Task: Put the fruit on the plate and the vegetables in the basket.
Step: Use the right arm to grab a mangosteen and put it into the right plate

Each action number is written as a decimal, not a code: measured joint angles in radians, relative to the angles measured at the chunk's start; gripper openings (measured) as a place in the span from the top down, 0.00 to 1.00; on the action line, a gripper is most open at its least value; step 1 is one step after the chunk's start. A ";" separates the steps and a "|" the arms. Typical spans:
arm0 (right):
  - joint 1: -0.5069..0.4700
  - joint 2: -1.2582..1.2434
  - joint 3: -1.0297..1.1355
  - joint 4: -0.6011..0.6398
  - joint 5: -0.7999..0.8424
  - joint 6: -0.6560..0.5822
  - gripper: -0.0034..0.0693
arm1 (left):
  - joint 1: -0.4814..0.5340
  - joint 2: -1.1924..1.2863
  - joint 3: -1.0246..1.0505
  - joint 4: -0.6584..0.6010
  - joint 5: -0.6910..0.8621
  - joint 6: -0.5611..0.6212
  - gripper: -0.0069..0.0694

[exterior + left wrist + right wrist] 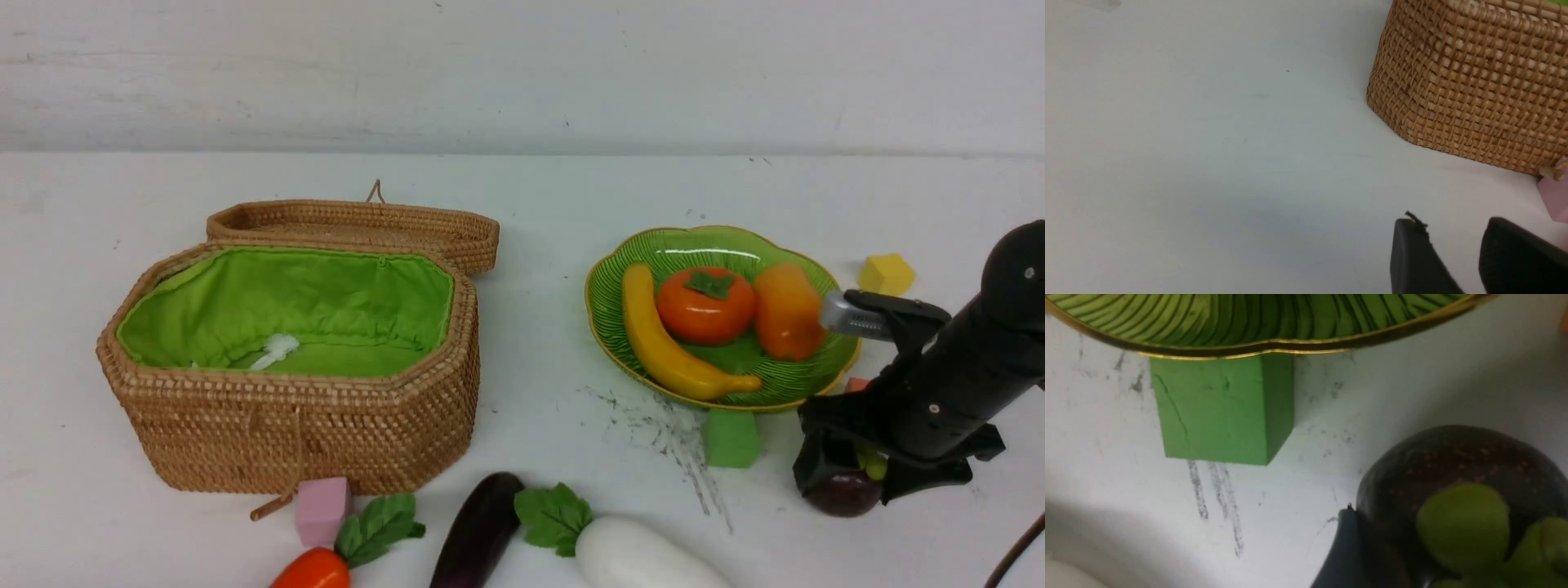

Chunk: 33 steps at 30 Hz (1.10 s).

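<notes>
Mangosteen (845, 498) set on table (531, 204) at 5 o'clock of plate (604, 286), green top turned upward, right gripper (849, 488) fingers placed at both sides, grasp cannot be told, left gripper (1453, 245) fingers parted, nothing held.

Right gripper held low
Right gripper (847, 487) is set low at near right, jaws wide, grip unclear; left gripper (1450, 228) is parted.

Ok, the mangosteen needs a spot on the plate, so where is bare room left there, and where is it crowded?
Bare on the plate: the far strip behind the persimmon, and a patch at the near side, bordered by persimmon, banana and mango. The middle is crowded, the three fruits lying side by side. The green cube sits by the near rim.
</notes>
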 joint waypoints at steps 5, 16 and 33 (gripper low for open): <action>0.000 -0.015 -0.007 0.000 0.026 0.000 0.14 | 0.000 0.000 0.000 0.000 0.000 0.000 0.60; 0.000 -0.094 -0.255 0.007 0.159 -0.029 0.14 | 0.000 0.000 0.000 0.000 0.000 0.000 0.60; 0.000 0.044 -0.317 0.185 -0.008 -0.219 0.14 | 0.000 0.000 0.000 0.000 0.000 0.000 0.60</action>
